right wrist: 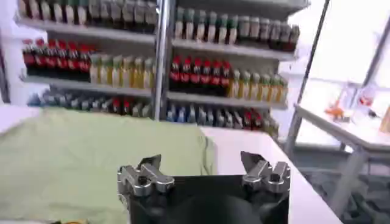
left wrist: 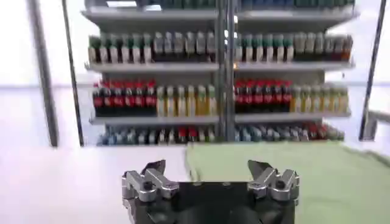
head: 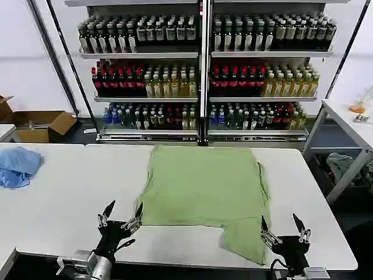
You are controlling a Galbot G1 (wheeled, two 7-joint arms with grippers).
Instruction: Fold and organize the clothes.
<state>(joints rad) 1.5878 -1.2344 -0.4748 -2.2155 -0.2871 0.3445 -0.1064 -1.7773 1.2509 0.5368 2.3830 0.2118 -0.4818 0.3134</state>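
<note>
The light green clothes (head: 204, 186) lie flat on the white table (head: 70, 198), folded into a rough rectangle with one flap reaching the front edge at the right. My left gripper (head: 123, 211) hovers open near the front edge, just left of the shirt's near left corner. My right gripper (head: 282, 224) is open too, just right of the hanging flap. Nothing sits between either pair of fingers. In the left wrist view the green shirt (left wrist: 317, 176) spreads beyond the left gripper (left wrist: 207, 167). The right wrist view has the shirt (right wrist: 91, 152) ahead of the right gripper (right wrist: 201, 163).
A light blue cloth (head: 17, 165) lies crumpled at the table's left edge. Shelves of bottles (head: 204, 70) stand behind the table. A cardboard box (head: 44, 124) sits on the floor at the far left, and another table (head: 349, 125) stands at the right.
</note>
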